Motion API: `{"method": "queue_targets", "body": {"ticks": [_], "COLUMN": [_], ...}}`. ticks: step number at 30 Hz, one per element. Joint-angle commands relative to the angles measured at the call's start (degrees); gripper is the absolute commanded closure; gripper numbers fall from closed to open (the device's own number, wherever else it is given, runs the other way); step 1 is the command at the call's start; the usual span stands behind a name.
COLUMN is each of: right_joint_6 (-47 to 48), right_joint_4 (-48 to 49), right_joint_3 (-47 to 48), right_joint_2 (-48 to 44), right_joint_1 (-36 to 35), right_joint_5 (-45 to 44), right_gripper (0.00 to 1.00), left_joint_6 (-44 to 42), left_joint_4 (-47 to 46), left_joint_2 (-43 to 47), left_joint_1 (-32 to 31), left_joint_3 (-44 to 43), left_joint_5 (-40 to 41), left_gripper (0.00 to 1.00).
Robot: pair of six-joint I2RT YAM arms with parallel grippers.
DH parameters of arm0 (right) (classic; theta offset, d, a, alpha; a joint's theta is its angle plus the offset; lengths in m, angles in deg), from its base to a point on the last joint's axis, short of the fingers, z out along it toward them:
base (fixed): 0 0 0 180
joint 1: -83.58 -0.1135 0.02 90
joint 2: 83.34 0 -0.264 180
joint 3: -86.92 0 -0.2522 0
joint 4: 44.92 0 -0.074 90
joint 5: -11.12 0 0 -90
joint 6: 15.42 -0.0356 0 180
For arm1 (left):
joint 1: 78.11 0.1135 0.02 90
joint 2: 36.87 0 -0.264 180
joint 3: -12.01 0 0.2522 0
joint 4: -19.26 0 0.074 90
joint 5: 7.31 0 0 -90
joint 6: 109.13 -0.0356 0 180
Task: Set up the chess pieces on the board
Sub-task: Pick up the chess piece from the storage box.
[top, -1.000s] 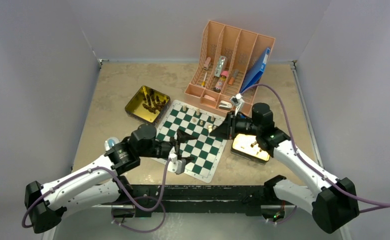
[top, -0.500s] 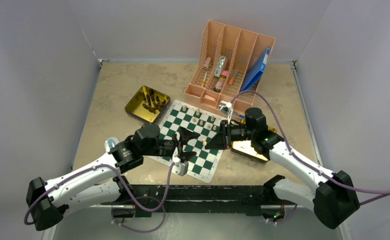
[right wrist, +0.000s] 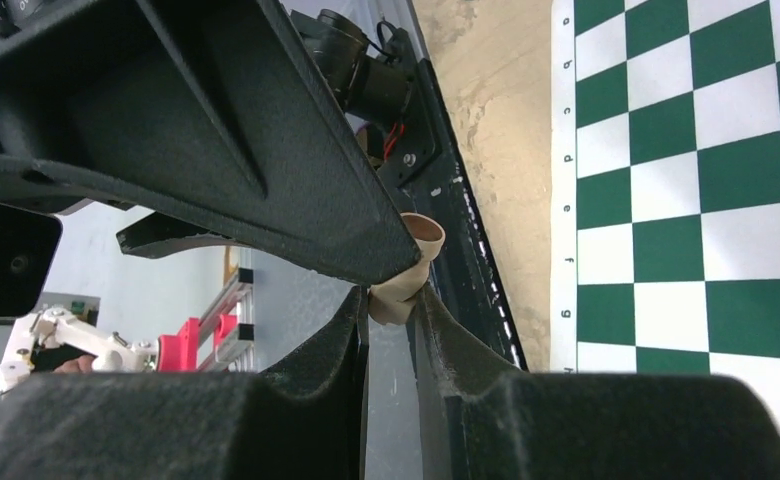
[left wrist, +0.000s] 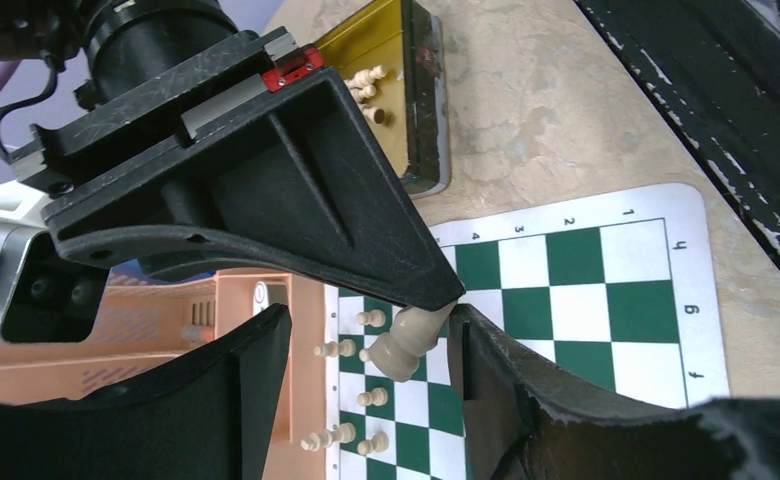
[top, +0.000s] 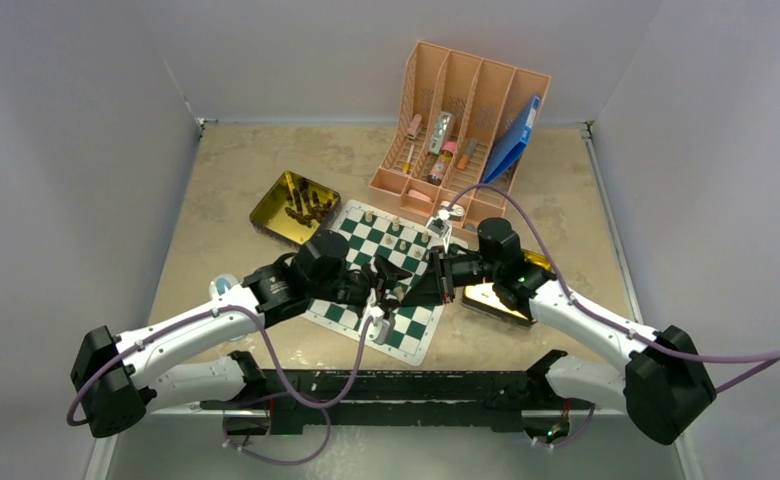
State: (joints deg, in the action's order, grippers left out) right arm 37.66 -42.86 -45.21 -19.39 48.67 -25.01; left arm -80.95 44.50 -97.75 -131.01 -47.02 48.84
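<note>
1. While the right pincer [right wrist: 391, 312] is clamped on a pale tan chess piece [right wrist: 407, 268], it holds it tilted above the board [left wrist: 586, 290].
2. The left pincer [left wrist: 368, 320] has its jaws apart, one on each side of that same piece; I cannot tell whether either finger touches it.
3. The board lies mid-worktop [top: 226, 170], and other pale pieces [left wrist: 371, 398] stand on its far rows.
4. A gold tin [top: 266, 215] of dark pieces [top: 306, 205] sits at the board's far left, and a second tin [top: 491, 298] sits just to the board's right.
</note>
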Motion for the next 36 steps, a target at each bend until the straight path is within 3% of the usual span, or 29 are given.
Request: {"method": "queue_targets", "body": {"ticks": [1,11,18,20,26,30,36], "right_joint_6": [0.1,0.2,1.8,2.5,3.0,8.7,11.2], "right_joint_4": [2.2,4.2,3.7,3.3,8.1,8.5,12.3], "right_joint_3": [0.8,1.5,1.3,1.5,-0.9,-0.9,-2.6], "right_joint_2": [-0.6,-1.6,-4.1,-5.9,-15.8,-21.1,-25.1], "right_joint_1": [-1.3,-1.3,-1.3,-1.3,-1.3,-1.3,-1.3], "right_joint_5": [1.4,3.2,1.3,-2.6,-11.5,-16.5,-15.2], "right_gripper": [0.88,0.87,0.82,0.78,0.62,0.6,0.6], "left_joint_6": [-2.6,-3.6,0.4,4.8,29.4,48.2,70.2], "left_joint_4": [0.0,6.4,6.0,4.0,-6.9,-16.8,-29.1], "left_joint_2": [0.3,1.1,1.9,2.1,3.1,5.2,11.1], "left_joint_1": [-0.2,-0.2,-0.2,-0.2,-0.1,-0.1,0.1], "left_joint_3": [-2.0,-2.7,-3.8,-3.8,-0.6,2.8,10.2], "left_joint_5": [-1.9,-0.7,-0.4,0.2,-2.8,-1.2,1.8], "left_gripper": [0.44,0.57,0.89,1.0,1.0,1.0,1.0]}}
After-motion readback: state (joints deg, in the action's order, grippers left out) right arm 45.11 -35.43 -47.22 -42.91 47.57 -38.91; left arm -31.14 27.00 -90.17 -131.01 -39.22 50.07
